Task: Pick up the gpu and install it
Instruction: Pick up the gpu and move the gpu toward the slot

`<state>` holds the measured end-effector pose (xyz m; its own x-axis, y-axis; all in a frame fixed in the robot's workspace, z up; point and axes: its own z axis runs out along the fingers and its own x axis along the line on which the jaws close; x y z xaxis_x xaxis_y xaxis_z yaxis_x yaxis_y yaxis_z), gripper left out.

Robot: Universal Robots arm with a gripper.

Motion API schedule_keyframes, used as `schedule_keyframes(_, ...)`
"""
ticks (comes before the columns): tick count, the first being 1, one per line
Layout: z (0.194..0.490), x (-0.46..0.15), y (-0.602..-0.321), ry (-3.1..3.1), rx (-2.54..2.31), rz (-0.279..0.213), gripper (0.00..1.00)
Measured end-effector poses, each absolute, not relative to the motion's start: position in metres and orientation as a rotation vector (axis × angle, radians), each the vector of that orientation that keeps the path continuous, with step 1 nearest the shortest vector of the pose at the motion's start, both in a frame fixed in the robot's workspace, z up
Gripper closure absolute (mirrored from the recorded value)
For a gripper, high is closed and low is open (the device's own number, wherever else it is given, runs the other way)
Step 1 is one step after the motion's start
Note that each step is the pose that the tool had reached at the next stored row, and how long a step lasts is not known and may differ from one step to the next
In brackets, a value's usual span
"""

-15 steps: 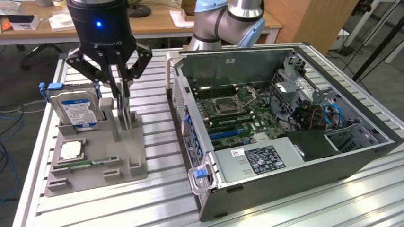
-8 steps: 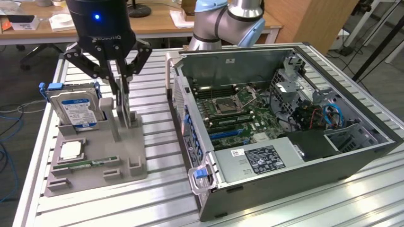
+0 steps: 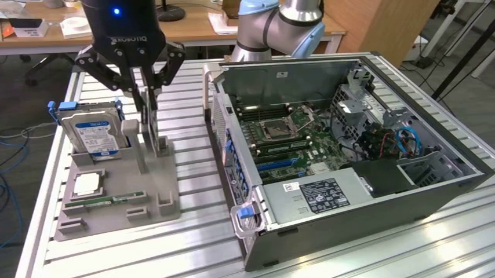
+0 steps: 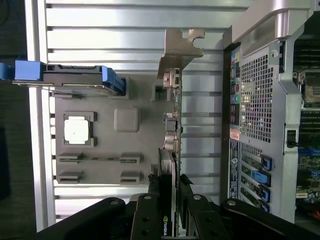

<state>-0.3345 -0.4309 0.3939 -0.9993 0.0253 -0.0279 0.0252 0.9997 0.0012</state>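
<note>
The gpu (image 3: pixel 157 136) stands upright on edge in a slot of the grey holder tray (image 3: pixel 166 191), at the exterior view's left. My gripper (image 3: pixel 150 107) comes down from above, with a finger on each side of the card's top edge, open around it. In the wrist view the gpu (image 4: pixel 172 130) shows edge-on, with its silver end bracket (image 4: pixel 180 47) at the far end. There my gripper (image 4: pixel 170 185) has its black fingers (image 4: pixel 150 192) on either side of the card. The card's lower edge rests in the holder.
On the same tray stand a hard drive (image 3: pixel 93 133) with a blue-white label, a processor chip (image 3: pixel 87 184) and a green memory stick (image 3: pixel 104 201). The open computer case (image 3: pixel 433 191) lies at the exterior view's right, motherboard (image 3: pixel 294 139) exposed. A slatted metal table (image 3: pixel 193 249) bears everything.
</note>
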Motion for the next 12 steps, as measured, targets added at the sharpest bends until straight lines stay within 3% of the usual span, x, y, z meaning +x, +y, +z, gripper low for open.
schedule_keyframes(12,0.409,-0.335,-0.431,3.113,0.039,0.000,0.74)
